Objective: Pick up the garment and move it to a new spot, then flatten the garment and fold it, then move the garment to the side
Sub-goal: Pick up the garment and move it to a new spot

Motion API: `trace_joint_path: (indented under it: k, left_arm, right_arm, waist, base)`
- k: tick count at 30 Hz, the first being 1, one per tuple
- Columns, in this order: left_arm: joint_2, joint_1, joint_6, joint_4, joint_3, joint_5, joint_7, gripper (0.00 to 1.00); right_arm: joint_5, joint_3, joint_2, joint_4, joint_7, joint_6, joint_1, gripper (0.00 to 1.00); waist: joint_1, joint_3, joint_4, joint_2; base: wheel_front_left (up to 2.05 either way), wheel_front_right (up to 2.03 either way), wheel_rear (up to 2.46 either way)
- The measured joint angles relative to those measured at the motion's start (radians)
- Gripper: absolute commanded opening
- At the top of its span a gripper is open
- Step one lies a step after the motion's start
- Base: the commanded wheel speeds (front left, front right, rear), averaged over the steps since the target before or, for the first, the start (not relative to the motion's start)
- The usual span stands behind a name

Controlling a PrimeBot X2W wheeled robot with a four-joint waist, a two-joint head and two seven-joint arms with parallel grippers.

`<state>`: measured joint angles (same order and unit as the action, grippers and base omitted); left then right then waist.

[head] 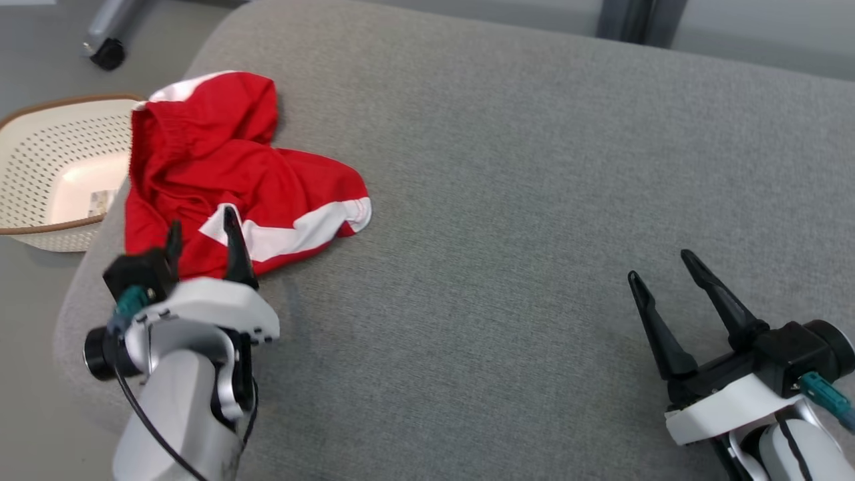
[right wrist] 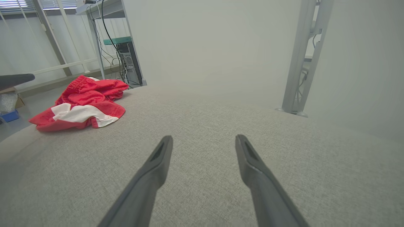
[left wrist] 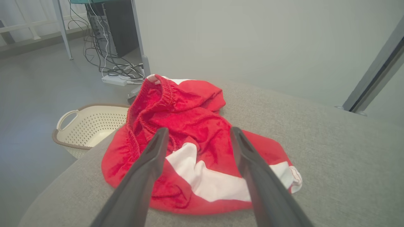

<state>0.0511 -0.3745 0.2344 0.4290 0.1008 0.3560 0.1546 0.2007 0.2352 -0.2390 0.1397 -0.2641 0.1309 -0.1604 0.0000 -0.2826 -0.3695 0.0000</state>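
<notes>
Garment: red shorts (head: 227, 174) with white stripes lie in a crumpled heap at the far left of the big grey cushion (head: 501, 167).
Left arm: the pale arm comes up from the lower left corner of the head view and leans toward the shorts.
Left gripper: the left gripper (head: 202, 220) has its two dark fingers spread apart. The tips sit at the near side of the shorts, by a white stripe. Nothing is pinched between them. I cannot tell if the tips touch the cloth.
Right arm: it sits low at the right of the head view.
Right gripper: the right gripper (head: 660, 264) has its fingers spread too, holding nothing. It is above bare cushion, well apart from the shorts.
Edges: the shorts reach the cushion's rounded left edge. A cream basket (head: 27, 174) with little holes stands on the floor just beside that edge.
Open room: a wide stretch of bare grey cushion lies between the shorts and the right gripper.
</notes>
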Motion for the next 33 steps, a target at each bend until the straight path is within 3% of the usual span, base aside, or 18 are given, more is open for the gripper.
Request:
trace_joint_path:
  k: [9, 17, 29, 30, 31, 33]
  left_arm:
    - [0.038, -0.167, 0.004, 0.158, -0.059, 0.077, -0.144, 1.00]
    - [0.076, -0.216, -0.010, 0.268, -0.085, 0.138, -0.304, 1.00]
    - [0.120, -0.225, -0.015, 0.319, -0.040, 0.115, -0.370, 1.00]
    - [0.122, -0.225, -0.016, 0.320, -0.035, 0.110, -0.369, 0.16]
    - [0.123, -0.225, -0.022, 0.319, -0.032, 0.109, -0.358, 0.00]
    - [0.123, -0.222, -0.023, 0.309, -0.031, 0.101, -0.296, 0.00]
  right_arm:
    - [0.007, -0.002, -0.038, -0.011, 0.000, 0.000, -0.028, 1.00]
    - [0.007, 0.001, -0.044, -0.018, 0.000, 0.000, -0.065, 1.00]
    - [0.010, -0.011, -0.035, -0.011, 0.000, 0.000, -0.082, 1.00]
    - [0.010, -0.011, -0.034, -0.010, 0.000, 0.000, -0.084, 1.00]
    - [0.010, -0.011, -0.032, -0.008, 0.000, 0.000, -0.085, 1.00]
    - [0.010, -0.008, -0.027, -0.002, 0.000, 0.000, -0.087, 1.00]
  waist:
    - [0.0000, -0.072, 0.066, 0.0000]
    - [0.0000, -0.120, 0.116, 0.0000]
    - [0.0000, -0.148, 0.154, 0.0000]
    - [-0.0001, -0.147, 0.155, 0.0000]
    - [-0.0001, -0.146, 0.155, 0.0000]
    - [0.0000, -0.142, 0.157, 0.0000]
  base:
    - [0.00, 0.00, 0.00]
    - [0.00, 0.00, 0.00]
    - [0.00, 0.00, 0.00]
    - [0.00, 0.00, 0.00]
    - [0.00, 0.00, 0.00]
    - [0.00, 0.00, 0.00]
